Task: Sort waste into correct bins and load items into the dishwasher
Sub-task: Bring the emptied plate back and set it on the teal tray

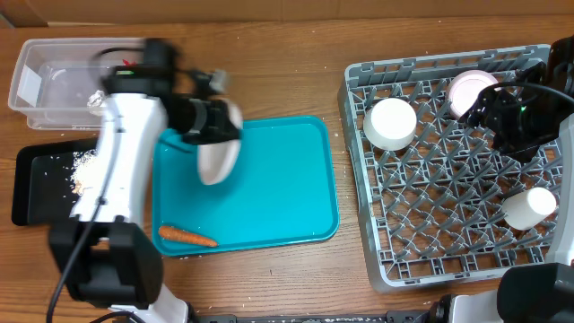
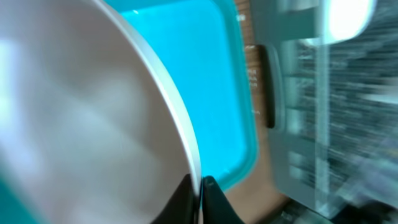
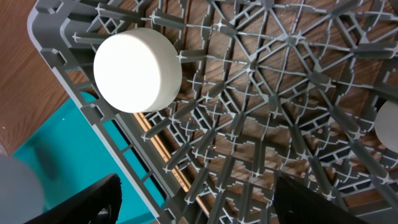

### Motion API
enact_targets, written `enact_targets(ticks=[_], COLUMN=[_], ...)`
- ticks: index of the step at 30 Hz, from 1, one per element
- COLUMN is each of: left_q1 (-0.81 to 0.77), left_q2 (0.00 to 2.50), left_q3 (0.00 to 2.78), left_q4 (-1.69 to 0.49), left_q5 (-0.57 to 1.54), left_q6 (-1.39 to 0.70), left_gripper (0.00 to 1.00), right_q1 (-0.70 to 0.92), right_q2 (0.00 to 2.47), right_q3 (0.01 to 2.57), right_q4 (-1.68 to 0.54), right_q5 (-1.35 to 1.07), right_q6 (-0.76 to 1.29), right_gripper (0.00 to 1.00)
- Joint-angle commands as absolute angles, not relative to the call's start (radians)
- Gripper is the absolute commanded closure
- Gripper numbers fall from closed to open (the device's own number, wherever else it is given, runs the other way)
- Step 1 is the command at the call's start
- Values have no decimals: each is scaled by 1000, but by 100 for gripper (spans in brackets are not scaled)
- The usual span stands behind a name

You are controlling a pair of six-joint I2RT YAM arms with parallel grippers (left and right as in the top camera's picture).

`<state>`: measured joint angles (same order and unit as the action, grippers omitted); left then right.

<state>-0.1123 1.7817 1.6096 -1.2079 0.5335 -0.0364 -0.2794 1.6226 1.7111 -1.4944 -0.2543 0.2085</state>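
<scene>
White plate [image 1: 217,160] hangs tilted above the teal tray [image 1: 296,179], its rim pinched tight between the closed fingers of the left gripper [image 2: 199,186]. A carrot [image 1: 186,237] lies on the teal tray near its robot-side edge. Right of the teal tray, the right gripper [image 3: 198,190] hovers spread wide and empty over the grey rack [image 1: 430,179], which holds an upturned bowl [image 1: 391,123] and a cup [image 1: 529,206]

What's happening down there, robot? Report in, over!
Left tool shut on white plate rim, over teal tray. Right tool open over grey rack. Two bowls and cup in rack. Carrot on tray, not sorted yet.
</scene>
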Motion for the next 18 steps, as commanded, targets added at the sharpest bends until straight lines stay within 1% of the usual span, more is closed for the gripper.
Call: enact_targets(ticks=[1, 4, 9, 11, 13, 14, 16, 18], left_q1=[-298, -407, -500, -511, -511, -507, -487, -465], left_q2=[1806, 1853, 1921, 1932, 1928, 1924, 1909, 1894], left_q3=[1631, 1631, 1631, 1632, 1634, 1640, 1659, 1680], left_q4=[-1162, -1132, -1090, -1087, -1094, -1105, -1135, -1173], left_q5=[198, 134, 82, 78, 78, 77, 75, 70], left_q6=[-220, -250, -251, -252, -252, -252, -258, -279], left_gripper=[90, 91, 87, 78, 64, 60, 58, 58], right_q1=[-274, -274, -274, -274, -274, -274, -274, -274], right_q2=[1616, 1616, 1616, 1616, 1616, 1616, 1616, 1616], right_q3=[1722, 1722, 1722, 1722, 1722, 1722, 1723, 1725], right_q4=[-1497, -1496, -1496, -1496, -1495, -1491, -1478, -1467], right_q5=[-244, -244, -244, -244, -244, -244, -263, -291], right_q6=[201, 201, 201, 201, 201, 200, 167, 152], right_gripper=[20, 20, 19, 19, 18, 18, 18, 18])
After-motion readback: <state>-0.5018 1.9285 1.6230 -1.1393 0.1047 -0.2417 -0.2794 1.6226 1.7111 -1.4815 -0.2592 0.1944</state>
